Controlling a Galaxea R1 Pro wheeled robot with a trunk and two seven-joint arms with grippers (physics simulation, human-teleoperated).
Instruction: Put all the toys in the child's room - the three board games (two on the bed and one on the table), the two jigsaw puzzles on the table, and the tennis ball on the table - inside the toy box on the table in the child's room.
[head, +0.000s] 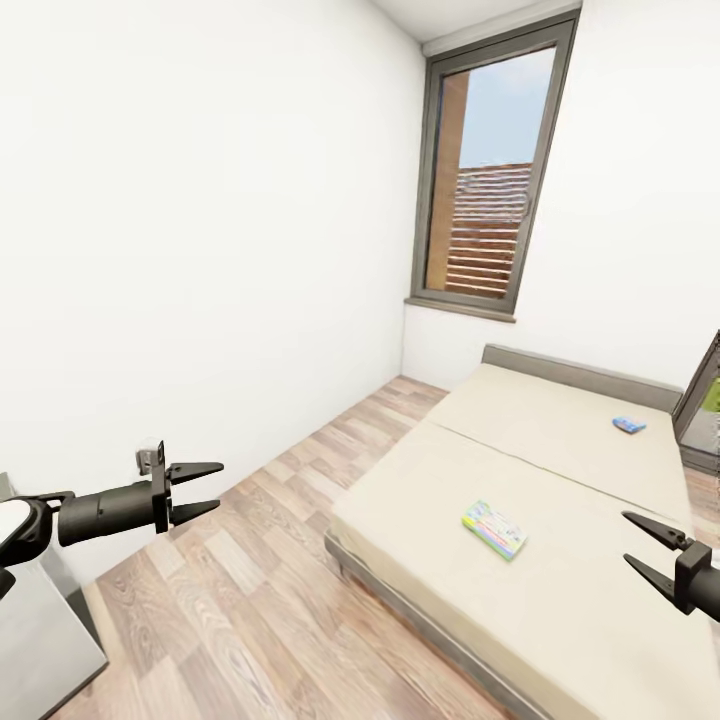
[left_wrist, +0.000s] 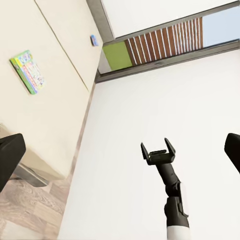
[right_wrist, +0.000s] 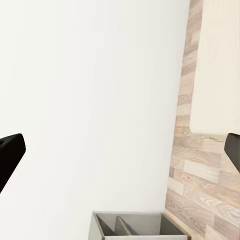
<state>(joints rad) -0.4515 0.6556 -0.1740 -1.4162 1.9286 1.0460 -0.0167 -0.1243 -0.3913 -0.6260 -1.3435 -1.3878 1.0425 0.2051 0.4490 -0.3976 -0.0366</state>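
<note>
Board games are what I'm after here, and two of them lie on the bed (head: 560, 560). From my right claw (head: 650, 552), which hangs low at the bed's near right side with its two fingers spread wide and nothing between them, the closer one is the multicoloured box (head: 495, 529). It lies flat on the mattress, ahead of that claw and to its left, with bare mattress between them. Its long axis runs slantwise across the bed, from the far left corner toward the near right one. I judge the right arm much the nearer for this pick, since my left claw (head: 205, 489), also wide open and empty, hangs out over the wooden floor (head: 250, 600) beside the white wall (head: 200, 220), well apart from the bed. To close on the box squarely I expect I'd have to swing the right wrist across its short side.

Farther off, up toward the grey headboard (head: 580, 372), the small blue box (head: 628, 424) lies flat too, well beyond the right claw's reach as things stand. In the left wrist view I see both boxes, the multicoloured one (left_wrist: 27, 71) nearer and the blue one (left_wrist: 93, 40) a mere speck by the headboard.

Printing covers the multicoloured lid, but it's too blurred for me to read any name; the blue box is too small to read.
</note>
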